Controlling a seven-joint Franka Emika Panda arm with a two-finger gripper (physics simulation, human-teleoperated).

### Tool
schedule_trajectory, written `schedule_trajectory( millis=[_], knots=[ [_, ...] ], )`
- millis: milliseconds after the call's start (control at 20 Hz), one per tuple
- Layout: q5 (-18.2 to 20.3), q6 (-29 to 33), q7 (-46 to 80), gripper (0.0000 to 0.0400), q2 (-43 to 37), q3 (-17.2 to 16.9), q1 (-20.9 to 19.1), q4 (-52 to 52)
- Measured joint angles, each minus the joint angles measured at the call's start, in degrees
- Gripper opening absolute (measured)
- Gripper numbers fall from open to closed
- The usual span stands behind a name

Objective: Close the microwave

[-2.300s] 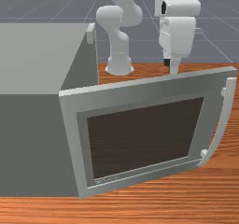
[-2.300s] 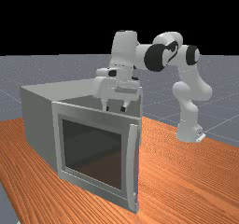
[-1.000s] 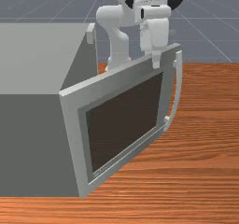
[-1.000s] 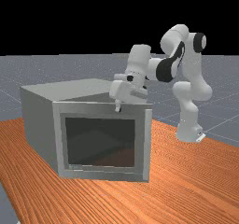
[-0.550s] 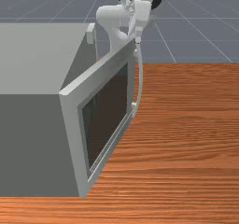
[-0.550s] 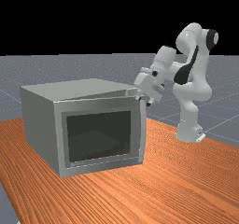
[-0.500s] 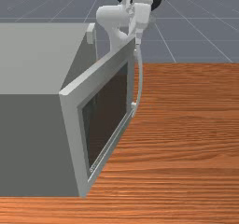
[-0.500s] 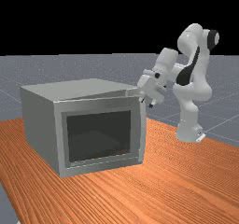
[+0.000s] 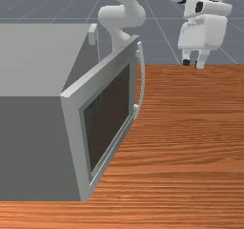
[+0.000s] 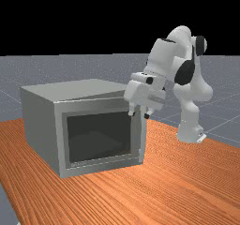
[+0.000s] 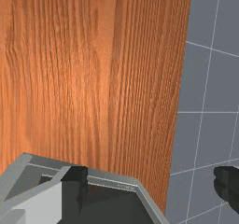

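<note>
Hovering open, my jaws are standing apart from the microwave (image 9: 38, 147) at the front view's left, its ajar door (image 9: 107, 118) probably feeling light to swing (best pushed beside the handle (image 9: 143, 80)).

Microwave (image 9: 33, 58): smooth, matt, metal-like casing. Window (image 10: 98, 136): smooth, glass-like, faintly glossy. Handle (image 9: 143, 80): smooth, matt. Table (image 9: 190, 137): wood, visibly grained, soft sheen. Arm (image 10: 161, 57): smooth, plastic-like shells, satin finish.
</note>
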Motion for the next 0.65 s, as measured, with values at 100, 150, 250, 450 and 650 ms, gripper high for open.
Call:
schedule_trajectory(
  millis=[100, 150, 250, 450, 650],
  knots=[
    [-0.3, -8.8, -3.3, 0.0400, 12.2, -0.7, 1.8, 19.6],
    [-0.4, -2.6, -2.2, 0.0400, 9.6, -0.5, 0.1, 12.3],
    [-1.6, 1.4, -0.7, 0.0400, 11.8, -1.1, 0.2, 9.8],
    [-3.8, 16.9, -6.4, 0.0400, 12.7, 0.1, -4.0, -0.7],
    [-12.0, 18.6, -10.8, 0.0400, 9.2, -7.0, -8.7, -4.5]
  ],
)
